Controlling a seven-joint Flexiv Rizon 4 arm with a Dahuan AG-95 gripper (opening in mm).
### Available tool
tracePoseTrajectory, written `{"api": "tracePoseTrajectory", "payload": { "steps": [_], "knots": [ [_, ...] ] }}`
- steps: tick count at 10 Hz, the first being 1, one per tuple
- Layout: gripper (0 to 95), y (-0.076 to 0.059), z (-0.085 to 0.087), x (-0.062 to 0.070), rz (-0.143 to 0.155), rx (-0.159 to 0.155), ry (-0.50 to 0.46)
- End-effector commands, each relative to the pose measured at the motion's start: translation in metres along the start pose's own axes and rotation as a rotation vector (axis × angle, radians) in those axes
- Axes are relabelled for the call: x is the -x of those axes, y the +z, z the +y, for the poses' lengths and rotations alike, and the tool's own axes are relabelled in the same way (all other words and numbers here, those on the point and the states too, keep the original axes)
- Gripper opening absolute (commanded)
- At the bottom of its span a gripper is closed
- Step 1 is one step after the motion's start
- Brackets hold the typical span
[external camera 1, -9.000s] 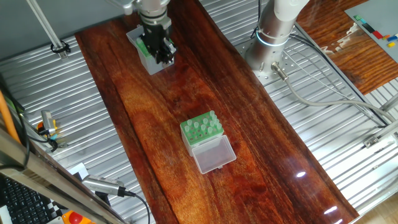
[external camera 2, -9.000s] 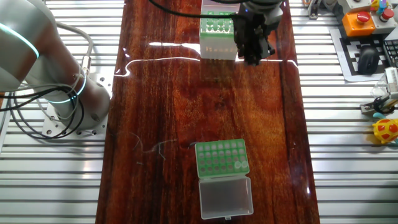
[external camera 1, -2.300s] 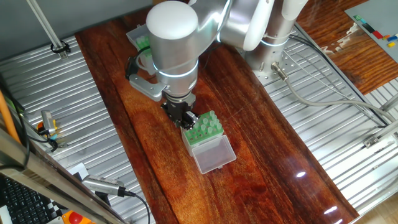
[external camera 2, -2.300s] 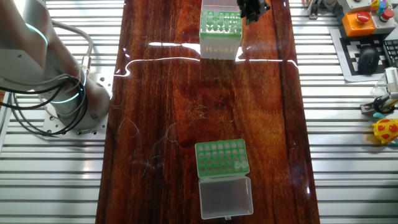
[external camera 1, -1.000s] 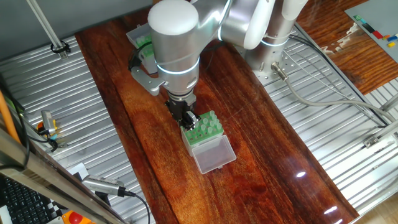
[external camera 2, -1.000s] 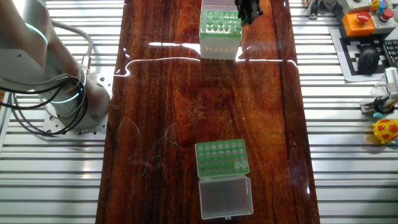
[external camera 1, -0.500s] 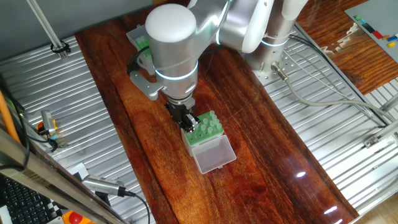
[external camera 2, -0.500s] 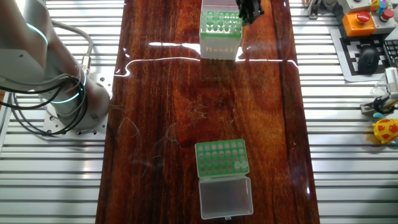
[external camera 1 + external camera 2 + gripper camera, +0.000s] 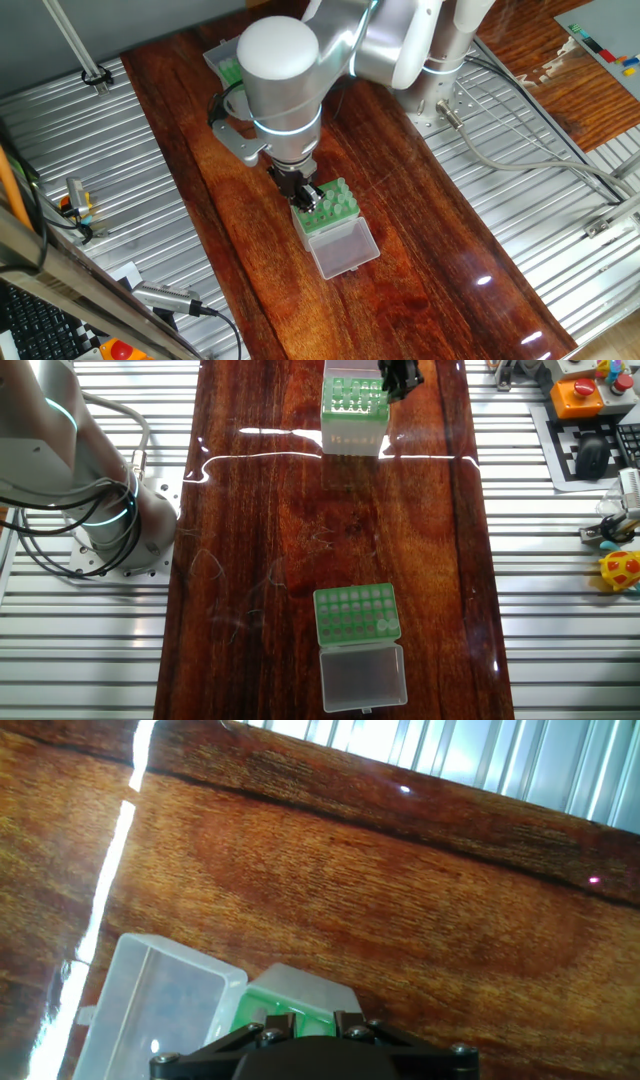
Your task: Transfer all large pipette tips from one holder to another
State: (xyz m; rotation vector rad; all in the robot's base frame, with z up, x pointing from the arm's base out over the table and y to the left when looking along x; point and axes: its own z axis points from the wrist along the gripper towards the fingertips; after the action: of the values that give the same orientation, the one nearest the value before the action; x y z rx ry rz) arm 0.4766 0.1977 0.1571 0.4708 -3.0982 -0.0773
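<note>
Hand view looks down on the translucent green-topped rack (image 9: 290, 1005), its clear lid (image 9: 150, 995) swung open flat on the wooden table (image 9: 400, 900). One fixed view puts the gripper (image 9: 305, 193) right over the rack's far edge; whether its fingers are parted cannot be told. The other translucent box (image 9: 228, 68), green-topped, stands well apart.

This is a robotics lab or test cell. A dark wooden counter (image 9: 330, 520) lies on a ribbed aluminium bench (image 9: 500, 230), with the arm's base (image 9: 120, 530) bolted to the metal and grey cables (image 9: 520, 150) running from it. An orange control box with a red button (image 9: 578, 388), a keyboard (image 9: 40, 320) and a printed marker sheet (image 9: 590, 455) sit at the edges. Two pipette racks (image 9: 357, 615) (image 9: 353, 412) add laboratory ware.
</note>
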Motion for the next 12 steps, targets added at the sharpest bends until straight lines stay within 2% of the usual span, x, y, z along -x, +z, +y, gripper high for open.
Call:
{"api": "tracePoseTrajectory", "payload": {
  "steps": [1,4,5,8,9,11,12],
  "knots": [
    [19.0,0.001,0.001,0.002,0.000,0.001,-0.003],
    [19.0,0.002,0.001,0.003,0.003,0.001,-0.007],
    [0.0,0.002,0.001,0.003,0.004,-0.001,-0.008],
    [0.0,0.003,0.001,0.003,0.006,0.000,-0.014],
    [0.0,-0.001,0.002,0.003,0.005,0.003,-0.021],
    [0.0,-0.019,0.003,0.004,0.005,0.008,-0.053],
    [0.0,-0.035,0.004,0.003,0.001,0.007,-0.074]
  ]
}}
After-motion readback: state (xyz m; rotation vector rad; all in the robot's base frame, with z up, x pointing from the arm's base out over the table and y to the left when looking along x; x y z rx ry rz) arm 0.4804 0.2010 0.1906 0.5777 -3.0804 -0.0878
